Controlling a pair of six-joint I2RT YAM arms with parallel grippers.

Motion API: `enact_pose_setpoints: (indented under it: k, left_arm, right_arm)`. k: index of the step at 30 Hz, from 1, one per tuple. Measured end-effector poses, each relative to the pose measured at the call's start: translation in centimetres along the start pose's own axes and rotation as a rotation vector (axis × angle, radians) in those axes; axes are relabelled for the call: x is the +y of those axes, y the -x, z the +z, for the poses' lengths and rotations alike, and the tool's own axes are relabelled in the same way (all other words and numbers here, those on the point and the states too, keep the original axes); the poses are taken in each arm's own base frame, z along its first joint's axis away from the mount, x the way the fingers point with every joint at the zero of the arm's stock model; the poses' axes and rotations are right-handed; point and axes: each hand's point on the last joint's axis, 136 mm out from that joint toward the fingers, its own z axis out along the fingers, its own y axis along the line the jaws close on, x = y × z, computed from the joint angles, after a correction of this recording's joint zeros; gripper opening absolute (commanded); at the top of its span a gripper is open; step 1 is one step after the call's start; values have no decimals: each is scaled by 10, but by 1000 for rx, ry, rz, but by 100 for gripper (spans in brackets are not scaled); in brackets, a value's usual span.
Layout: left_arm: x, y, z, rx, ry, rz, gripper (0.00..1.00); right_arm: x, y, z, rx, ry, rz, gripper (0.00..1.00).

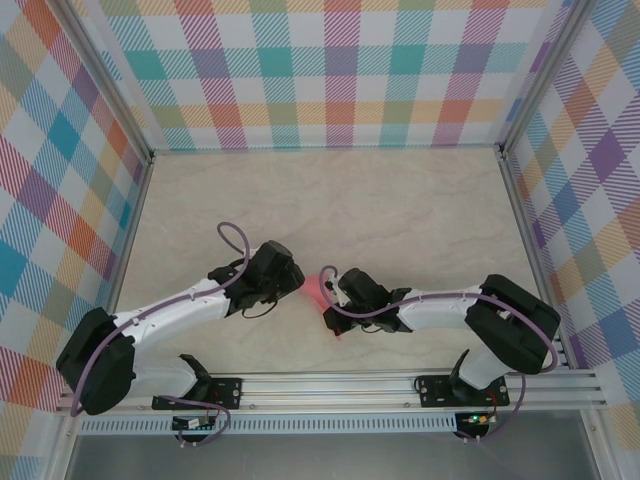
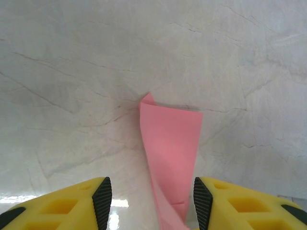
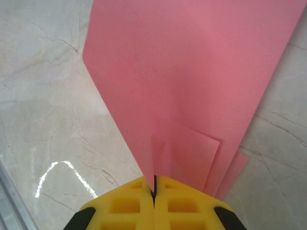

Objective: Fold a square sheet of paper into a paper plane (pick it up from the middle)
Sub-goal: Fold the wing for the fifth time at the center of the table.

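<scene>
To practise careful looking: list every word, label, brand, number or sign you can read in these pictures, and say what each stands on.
None. The pink paper, the left claw, the right claw, the checked walls and the table carry no readable words, numbers or signs.

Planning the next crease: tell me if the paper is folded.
Folded: the paper shows overlapping layers near the right gripper.

There are one sheet of pink paper (image 3: 192,72), two robot arms (image 1: 180,315) (image 1: 440,308), two pairs of jaws and one table (image 1: 400,200).
</scene>
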Motion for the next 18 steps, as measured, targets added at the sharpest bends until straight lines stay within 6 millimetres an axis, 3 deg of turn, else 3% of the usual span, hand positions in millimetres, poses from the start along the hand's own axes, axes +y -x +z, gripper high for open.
enact_pose_setpoints:
  k: [4,9,18]
  left_arm:
    - [5,-2,-5,-7,-26,-1,41]
    - [-5,-11,-1,24,-116,9,32]
    - [-22,-30,18,115,-229,16,30]
  right_arm:
    - [-2,1,-8,-11,52,70,1]
    - [-1,9,-12,-21,107,143,1]
    - [-7,2,-6,5,131,248,3]
